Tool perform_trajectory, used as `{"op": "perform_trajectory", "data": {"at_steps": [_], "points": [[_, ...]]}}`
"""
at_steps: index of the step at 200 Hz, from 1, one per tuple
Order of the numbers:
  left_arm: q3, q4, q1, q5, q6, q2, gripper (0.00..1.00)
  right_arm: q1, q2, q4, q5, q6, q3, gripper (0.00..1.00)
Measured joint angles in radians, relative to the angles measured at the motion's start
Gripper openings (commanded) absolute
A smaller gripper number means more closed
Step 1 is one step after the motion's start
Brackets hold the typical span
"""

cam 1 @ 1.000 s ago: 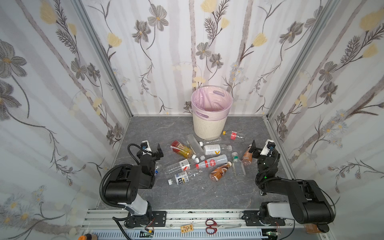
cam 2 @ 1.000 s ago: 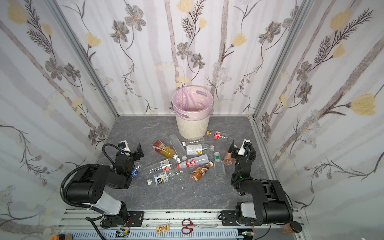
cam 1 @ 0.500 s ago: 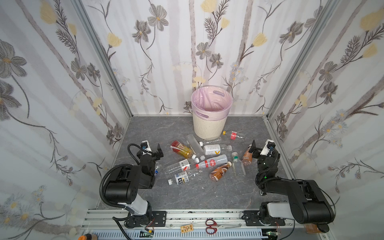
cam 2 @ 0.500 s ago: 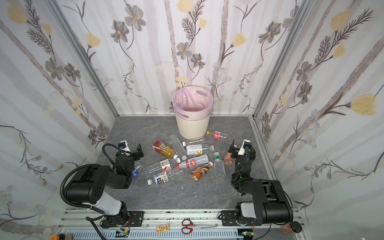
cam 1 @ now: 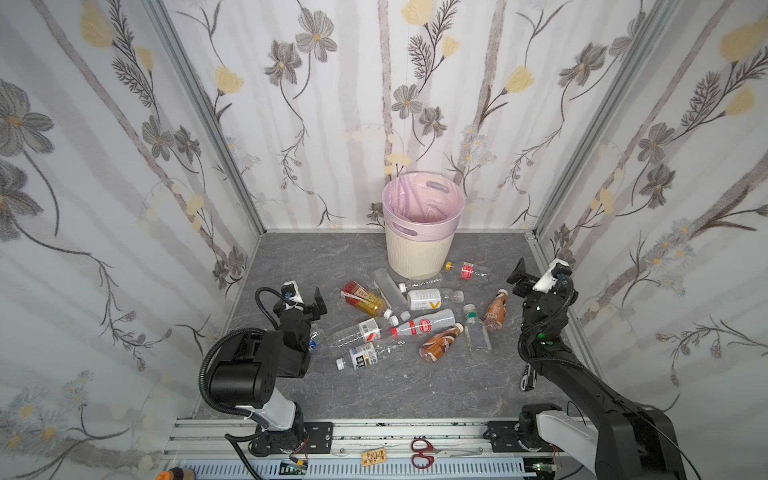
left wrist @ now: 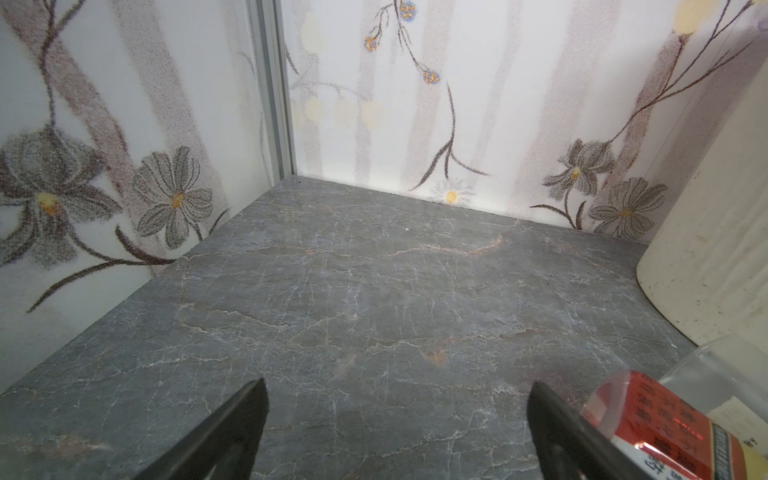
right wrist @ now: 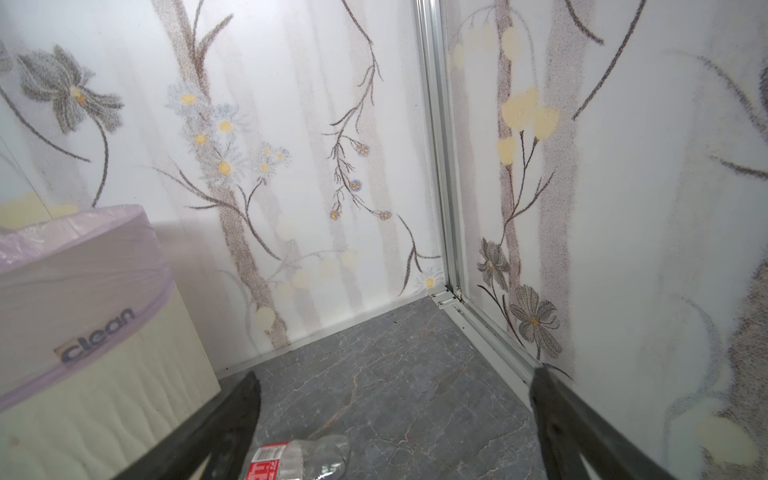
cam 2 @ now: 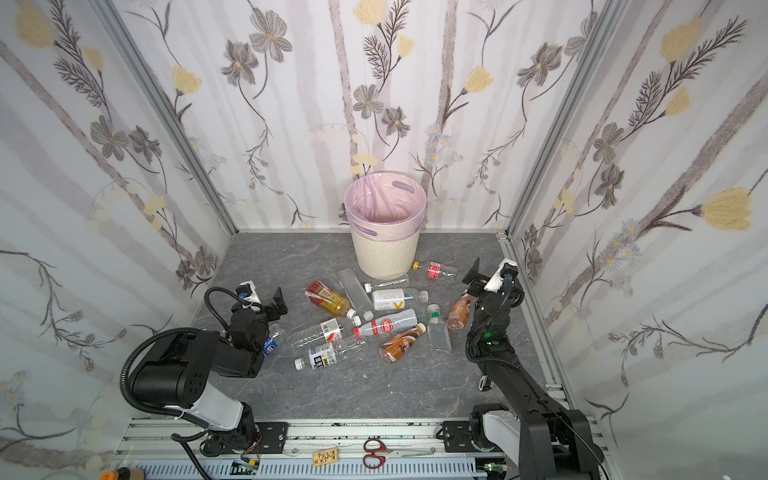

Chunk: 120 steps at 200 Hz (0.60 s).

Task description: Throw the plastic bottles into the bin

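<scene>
While nothing is gripped, both top views: plastic bottles point(cam 1: 415, 320) lie on sides, scattered mid-bench point(cam 1: 395, 386), none seen in bin point(cam 1: 419, 253) at 12 o'clock – ribbed cream tub, pink liner point(cam 1: 422, 199) over rim, mouth up for drops. Left hand point(cam 1: 306, 302) at heap's 9 o'clock, right hand point(cam 1: 530, 281) at 3 o'clock, flanking for reach; both spread wide, empty.
Left wrist: glossy red-label bottle point(left wrist: 656, 419) just beside one finger point(left wrist: 557, 436), marbled grey bench bare between.
Right wrist: crumpled clear bottle point(right wrist: 299, 455) near fingers point(right wrist: 224, 424), thin-walled, likely springy.

Twelve plastic bottles point(cam 1: 424, 325), one bin point(cam 1: 417, 257), one pair of scissors point(cam 1: 421, 452).
</scene>
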Motion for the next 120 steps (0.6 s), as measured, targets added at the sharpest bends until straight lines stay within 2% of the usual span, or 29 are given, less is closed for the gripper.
{"op": "perform_trajectory", "data": {"at_steps": [43,79,120], "points": [[0.000,0.000,0.000,0.000,0.000,0.000,1.00,0.006,0.066,-0.350,-0.098,0.072,0.373,1.00],[0.000,-0.004,0.012,0.005,-0.002,-0.009,1.00,0.052,0.304,-0.649,-0.166,0.082,0.777,1.00],[0.016,-0.108,0.009,-0.042,-0.026,-0.242,1.00,0.090,0.579,-0.949,-0.238,0.077,1.166,0.96]]}}
